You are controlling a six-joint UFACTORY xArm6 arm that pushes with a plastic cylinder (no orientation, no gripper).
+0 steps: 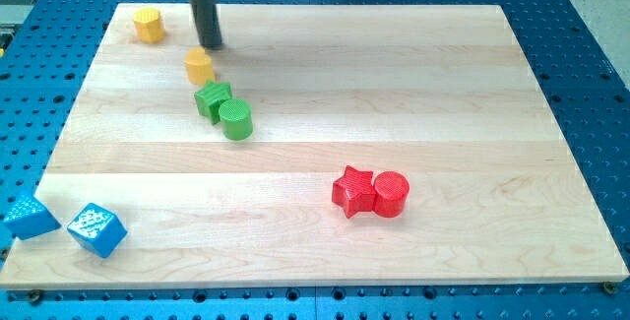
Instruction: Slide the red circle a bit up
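Note:
The red circle lies on the wooden board at the view's lower right of centre, touching a red star on its left. My tip is far away at the view's upper left, just above a yellow block. The rod comes down from the top edge of the view.
Another yellow block sits near the top left corner. A green star-like block and a green cylinder touch below the yellow one. Two blue blocks lie at the bottom left edge. Blue perforated table surrounds the board.

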